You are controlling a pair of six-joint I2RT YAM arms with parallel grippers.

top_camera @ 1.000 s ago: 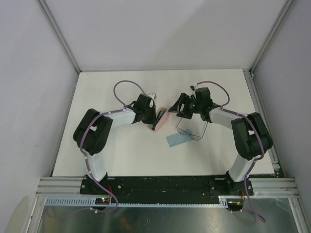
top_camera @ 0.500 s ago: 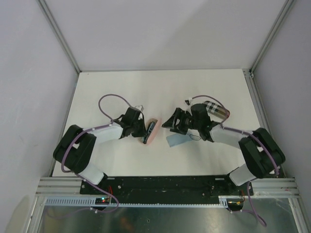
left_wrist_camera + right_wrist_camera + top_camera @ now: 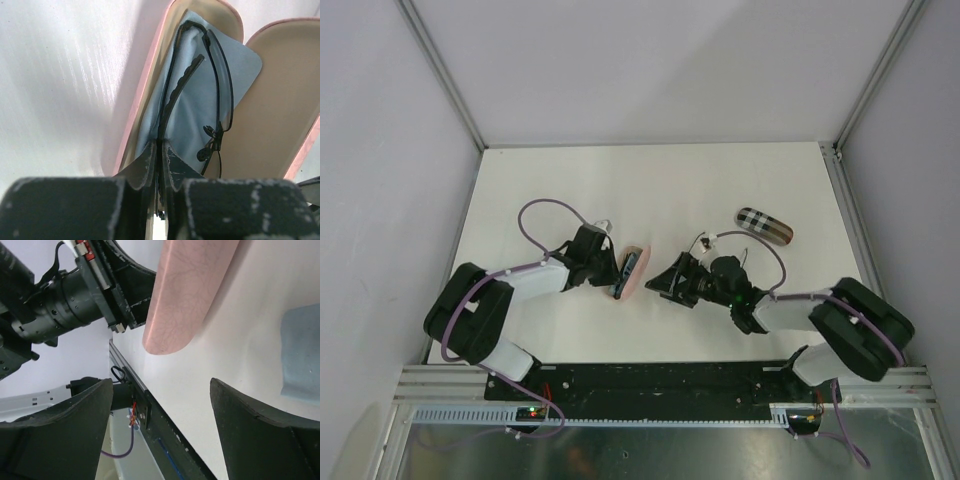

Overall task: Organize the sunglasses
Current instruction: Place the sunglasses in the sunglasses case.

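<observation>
Left gripper (image 3: pixel 159 159): pinched on temple of black wire sunglasses (image 3: pixel 223 95), inside open pink case (image 3: pixel 280 105).
Right gripper (image 3: pixel 161 390): jaws spread, empty, beside pink case.

Right claw (image 3: pixel 670 284) now nearer the arm bases, wider apart, close beside the pink case (image 3: pixel 632 270).

From above and behind the arm bases, we look steeply down on the whole counter (image 3: pixel 560 190) from far off. Our left wrist view sits very close, peering past the left end effector (image 3: pixel 160 150) into the open pink case (image 3: pixel 280 100). Our right wrist view looks low across the counter between the fingers of the right end effector (image 3: pixel 161 385). All three views share that case.
</observation>
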